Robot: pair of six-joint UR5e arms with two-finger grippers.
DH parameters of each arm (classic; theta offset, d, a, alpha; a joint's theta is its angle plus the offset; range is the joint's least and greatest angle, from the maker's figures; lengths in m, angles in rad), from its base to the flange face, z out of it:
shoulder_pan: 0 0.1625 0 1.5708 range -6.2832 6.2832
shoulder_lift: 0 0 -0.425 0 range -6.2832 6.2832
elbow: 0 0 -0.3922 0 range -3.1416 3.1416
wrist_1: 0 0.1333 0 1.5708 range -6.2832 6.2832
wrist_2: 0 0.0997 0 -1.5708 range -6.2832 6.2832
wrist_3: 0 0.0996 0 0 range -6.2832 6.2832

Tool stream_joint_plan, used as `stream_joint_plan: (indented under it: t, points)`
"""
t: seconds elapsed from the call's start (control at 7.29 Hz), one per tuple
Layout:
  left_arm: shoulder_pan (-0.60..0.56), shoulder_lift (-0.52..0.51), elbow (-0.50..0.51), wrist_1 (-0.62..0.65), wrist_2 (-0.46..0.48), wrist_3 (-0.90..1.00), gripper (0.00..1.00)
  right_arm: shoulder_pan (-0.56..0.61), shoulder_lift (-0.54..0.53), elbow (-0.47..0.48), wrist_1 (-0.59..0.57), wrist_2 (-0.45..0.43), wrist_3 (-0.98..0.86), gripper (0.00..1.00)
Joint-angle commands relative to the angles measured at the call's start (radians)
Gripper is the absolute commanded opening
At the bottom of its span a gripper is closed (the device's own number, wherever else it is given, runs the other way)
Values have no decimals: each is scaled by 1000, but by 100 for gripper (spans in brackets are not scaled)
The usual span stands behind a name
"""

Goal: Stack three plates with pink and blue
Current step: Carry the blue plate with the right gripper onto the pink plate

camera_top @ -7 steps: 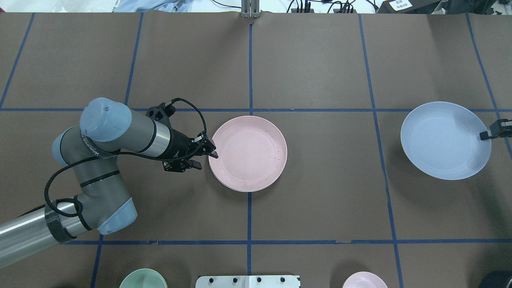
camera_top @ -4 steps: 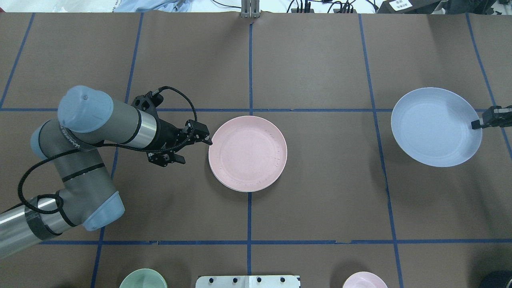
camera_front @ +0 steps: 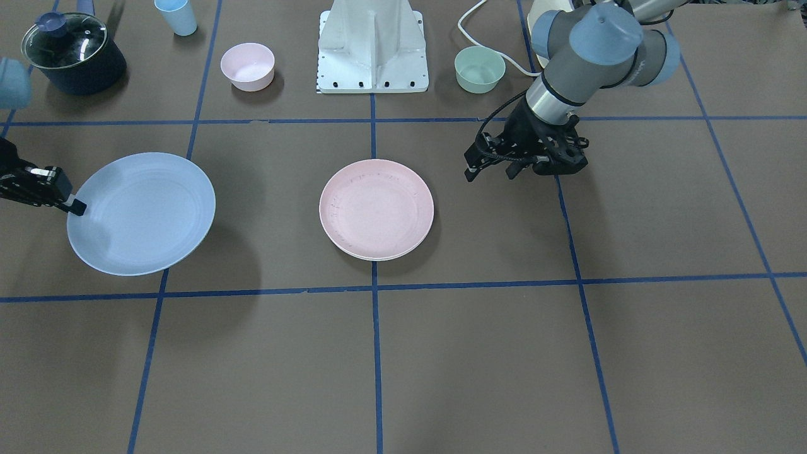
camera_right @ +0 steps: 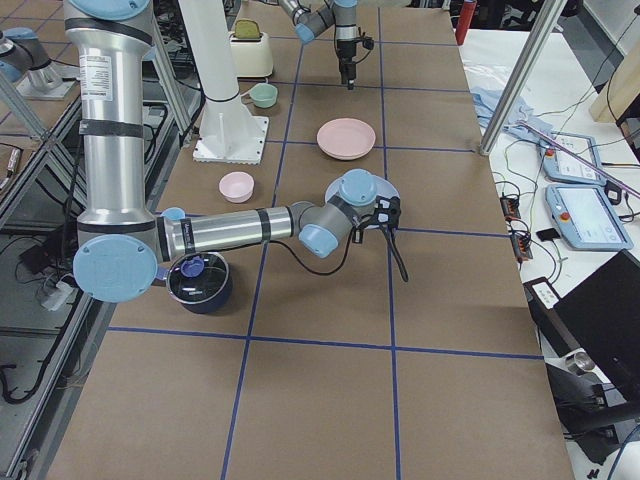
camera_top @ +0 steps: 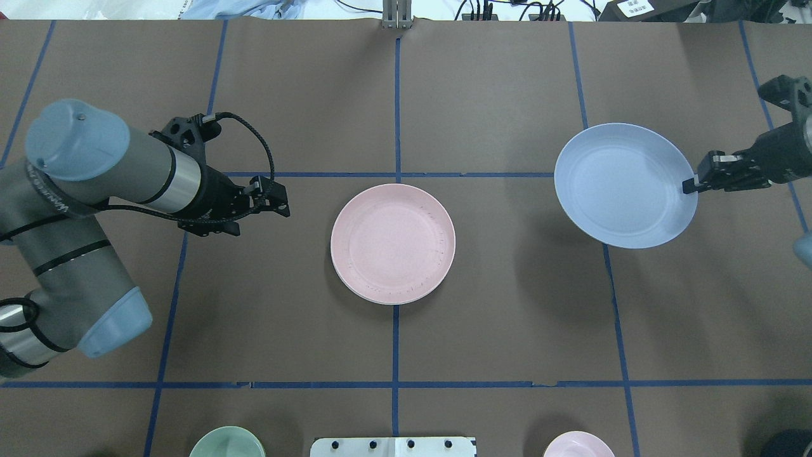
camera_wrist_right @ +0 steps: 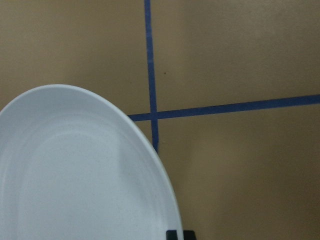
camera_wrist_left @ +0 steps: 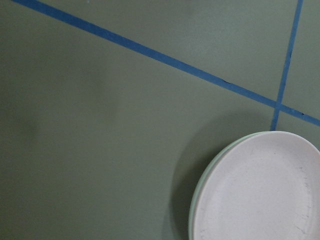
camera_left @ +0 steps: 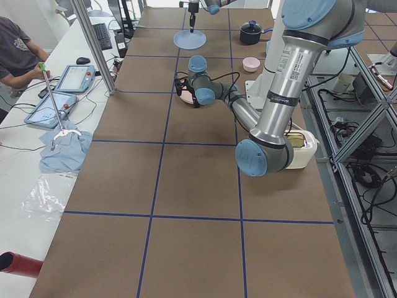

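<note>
The left wrist camera looked down on the pink plate (camera_wrist_left: 260, 195) lying flat, hollow up, on the cream plate (camera_wrist_left: 192, 220), whose rim peeked out as a thin crescent: two stacked. Overhead, the third, the blue plate (camera_top: 622, 184), hung well to the right of the pink plate, raised off the table (camera_top: 495, 317) and slightly tilted, hollow up; being round, it pointed no particular way. The right gripper (camera_top: 690, 186) had its jaws closed on the rim at the side farthest from the pink plate. The left gripper (camera_top: 260, 219) hovered left of the pink plate, apart from it, jaws parted and empty. Two small bowls sat nearer the robot than the pink plate: one green bowl (camera_top: 227, 442) and one pink bowl (camera_top: 578, 444). The front view added one lidded pot (camera_front: 72, 53) and one blue cup (camera_front: 176, 16), both farther from the pink plate than the blue plate. From the left end, the blue plate showed small, far behind the pink plate, clear above the table. From the right end, the near arm covered most of it. The right wrist camera showed its hollow face and two dark fingertips (camera_wrist_right: 180, 235) at its rim.
</note>
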State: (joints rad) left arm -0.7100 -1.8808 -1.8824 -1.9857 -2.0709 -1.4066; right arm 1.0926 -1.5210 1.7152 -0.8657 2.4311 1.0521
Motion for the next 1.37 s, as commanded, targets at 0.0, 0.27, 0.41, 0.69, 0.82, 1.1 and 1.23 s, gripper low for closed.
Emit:
stream_joint_plan:
  t: [0.0, 0.27, 0.41, 0.69, 0.82, 1.1, 1.23]
  points:
    - [-63, 122, -53, 5, -1, 191, 100, -132, 140, 4, -16, -93, 206, 0]
    - [-110, 202, -64, -2, -5, 341, 100, -287, 258, 4, -47, -237, 360, 0]
    - [-130, 235, -61, -4, -3, 403, 100, -347, 322, 17, -128, -304, 400, 0]
    - [-147, 249, -55, -10, -3, 434, 100, -469, 351, 61, -214, -421, 408, 0]
    - [-149, 247, -53, -10, -3, 434, 100, -521, 352, 57, -214, -481, 416, 0]
    - [-151, 249, -50, -10, 0, 439, 100, -568, 389, 22, -217, -512, 416, 0]
    - [-152, 252, -50, -10, 2, 439, 100, -574, 400, 9, -217, -515, 417, 0]
